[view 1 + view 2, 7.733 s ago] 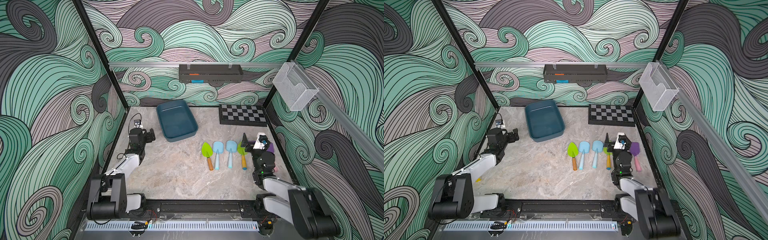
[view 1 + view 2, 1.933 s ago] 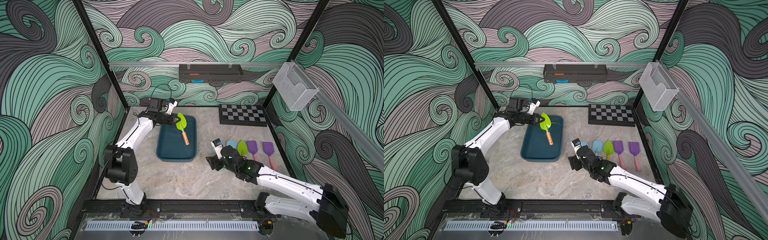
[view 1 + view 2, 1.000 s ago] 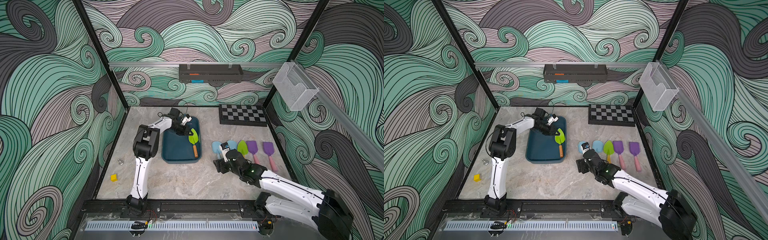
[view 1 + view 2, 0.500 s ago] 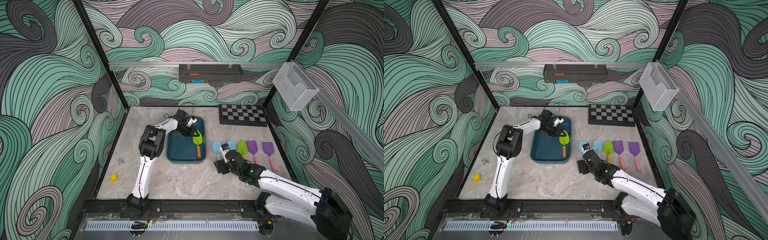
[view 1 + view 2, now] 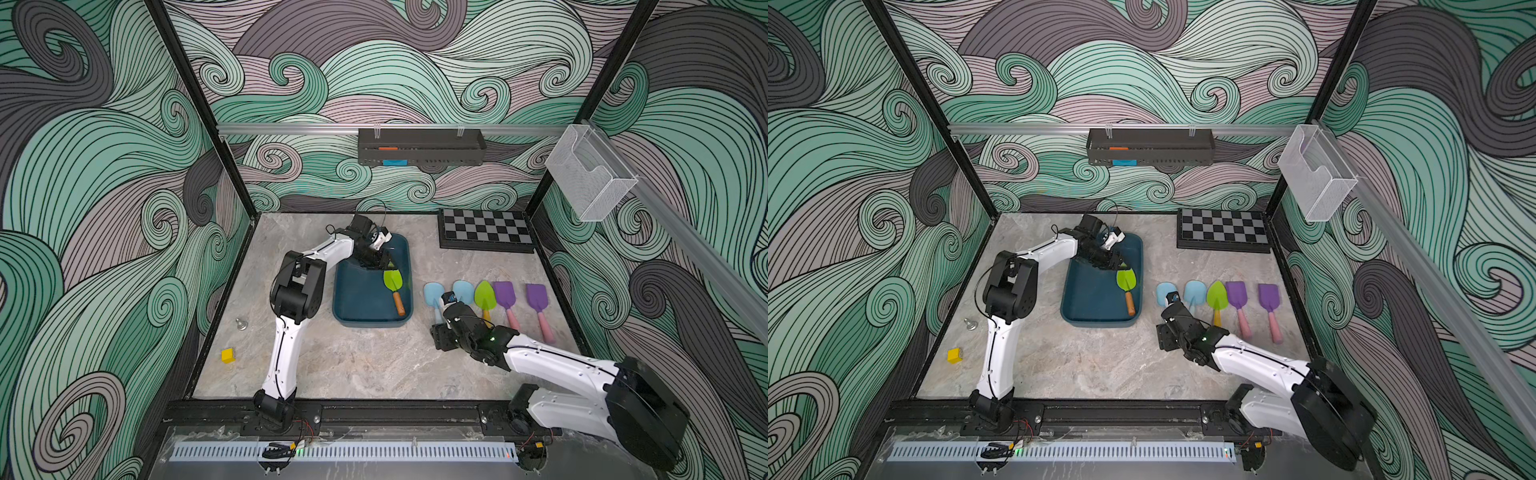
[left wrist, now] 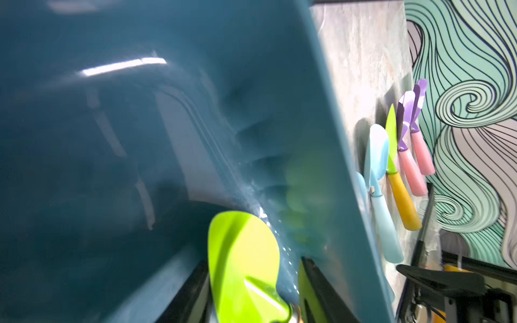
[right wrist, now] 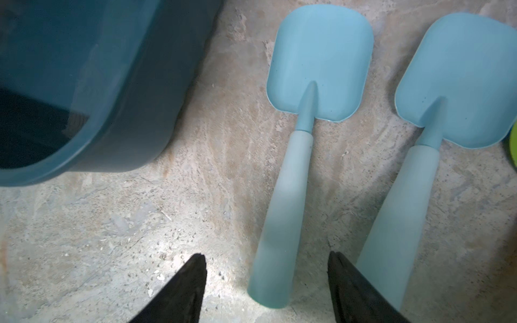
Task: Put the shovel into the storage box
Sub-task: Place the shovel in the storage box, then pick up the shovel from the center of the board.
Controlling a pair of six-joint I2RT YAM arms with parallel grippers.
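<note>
The dark teal storage box (image 5: 358,297) (image 5: 1090,301) sits mid-table. A green shovel (image 5: 393,281) (image 5: 1126,280) with an orange-brown handle lies inside it along its right wall. My left gripper (image 5: 377,262) (image 6: 253,261) hovers over the box's far end, open, with the green blade (image 6: 243,251) between its spread jaws. My right gripper (image 5: 440,319) (image 7: 265,258) is low over the table and open. It straddles the handle end of the leftmost light-blue shovel (image 5: 433,289) (image 7: 319,56) without closing on it.
Right of that shovel lie another light-blue shovel (image 5: 463,289), a green one with a yellow handle (image 5: 485,295) and two purple ones (image 5: 505,294). A checkerboard (image 5: 484,235) is at the back right. A yellow cube (image 5: 227,355) and a small metal piece (image 5: 240,323) sit at the left edge.
My left gripper opened from shut and the green shovel now lies in the box. The box and left arm have shifted slightly right. My right gripper's jaws have narrowed a little around the blue handle.
</note>
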